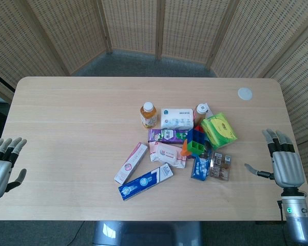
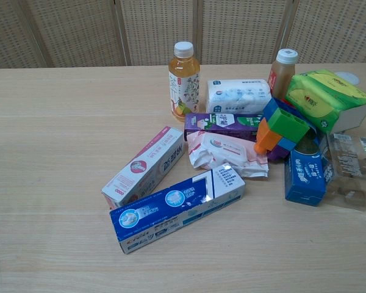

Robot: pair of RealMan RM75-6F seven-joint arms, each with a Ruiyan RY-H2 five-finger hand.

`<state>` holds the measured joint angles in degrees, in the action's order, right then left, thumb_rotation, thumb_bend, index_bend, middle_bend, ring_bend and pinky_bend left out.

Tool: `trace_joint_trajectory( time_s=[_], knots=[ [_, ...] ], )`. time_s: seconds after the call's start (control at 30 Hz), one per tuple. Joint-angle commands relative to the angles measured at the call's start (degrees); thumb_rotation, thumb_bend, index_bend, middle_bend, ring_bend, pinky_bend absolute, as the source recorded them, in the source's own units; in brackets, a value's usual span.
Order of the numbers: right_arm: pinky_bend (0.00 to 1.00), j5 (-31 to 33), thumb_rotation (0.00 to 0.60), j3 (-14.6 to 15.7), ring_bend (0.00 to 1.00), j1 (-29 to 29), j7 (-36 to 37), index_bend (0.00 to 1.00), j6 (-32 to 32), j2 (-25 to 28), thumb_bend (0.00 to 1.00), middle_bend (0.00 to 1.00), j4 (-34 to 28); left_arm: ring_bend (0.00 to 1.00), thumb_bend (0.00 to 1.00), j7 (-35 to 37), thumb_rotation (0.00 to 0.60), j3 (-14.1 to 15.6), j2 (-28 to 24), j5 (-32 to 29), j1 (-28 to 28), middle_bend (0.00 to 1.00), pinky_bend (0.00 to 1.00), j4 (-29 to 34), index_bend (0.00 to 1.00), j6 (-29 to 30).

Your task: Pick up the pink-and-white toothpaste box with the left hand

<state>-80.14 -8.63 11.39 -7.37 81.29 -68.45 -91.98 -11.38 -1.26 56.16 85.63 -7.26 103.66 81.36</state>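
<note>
The pink-and-white toothpaste box [image 1: 131, 163] [image 2: 144, 166] lies flat on the table, slanted, at the left side of a pile of goods. A blue toothpaste box [image 1: 146, 182] [image 2: 177, 206] lies just in front of it, touching its near end. My left hand [image 1: 2, 168] hovers at the table's left edge, far to the left of the pink box, fingers apart and empty. My right hand [image 1: 284, 161] is at the right edge, fingers spread, holding nothing. Neither hand shows in the chest view.
The pile holds an orange drink bottle [image 1: 148, 114], a white wipes pack [image 1: 177, 118], a purple box [image 1: 167, 135], a pink wipes pack [image 1: 168, 154], coloured blocks [image 1: 195, 142], a green tissue pack [image 1: 218, 129] and a blue packet [image 1: 200, 167]. A white disc [image 1: 245, 93] lies far right.
</note>
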Motion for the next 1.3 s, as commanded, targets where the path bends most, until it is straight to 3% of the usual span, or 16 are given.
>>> trace_joint_trajectory(
  time_s=[0.03, 0.43, 0.73, 0.93, 1.3],
  knots=[
    [0.0, -0.01, 0.313, -0.05, 0.0, 0.04, -0.18, 0.0, 0.05, 0.09, 0.03, 0.0, -0.33, 0.0, 0.47, 0.3, 0.6, 0.1, 0.15, 0.32, -0.35, 0.0, 0.0, -0.48, 0.0, -0.56],
    [0.0, -0.2, 0.318, 0.19, 0.0, -0.93, -0.72, 0.0, 1.58, 0.79, 0.03, 0.0, -2.07, 0.0, 0.46, 0.57, 0.6, -0.14, -1.22, 2.2, -4.81, 0.0, 0.0, -1.91, 0.0, -6.44],
    [0.0, -0.04, 0.315, 0.14, 0.0, -1.53, -1.69, 0.0, 2.34, 1.99, 0.03, 0.0, -3.91, 0.0, 0.45, -1.84, 0.6, -0.47, -0.66, 6.44, -15.56, 0.0, 0.0, -5.44, 0.0, -20.65],
    [0.0, 0.15, 0.312, 0.17, 0.0, -2.91, -2.24, 0.0, 4.16, 3.53, 0.03, 0.0, -5.42, 0.0, 0.36, -5.42, 0.6, -1.32, 4.34, 9.0, -22.59, 0.0, 0.0, -8.64, 0.0, -27.55],
    [0.0, 0.43, 0.316, 0.25, 0.0, -4.98, -2.69, 0.0, 6.53, 5.44, 0.03, 0.0, -7.19, 0.0, 0.25, -3.35, 0.6, -1.3, 15.03, 13.21, -30.66, 0.0, 0.0, -17.14, 0.0, -31.24]
  ],
)
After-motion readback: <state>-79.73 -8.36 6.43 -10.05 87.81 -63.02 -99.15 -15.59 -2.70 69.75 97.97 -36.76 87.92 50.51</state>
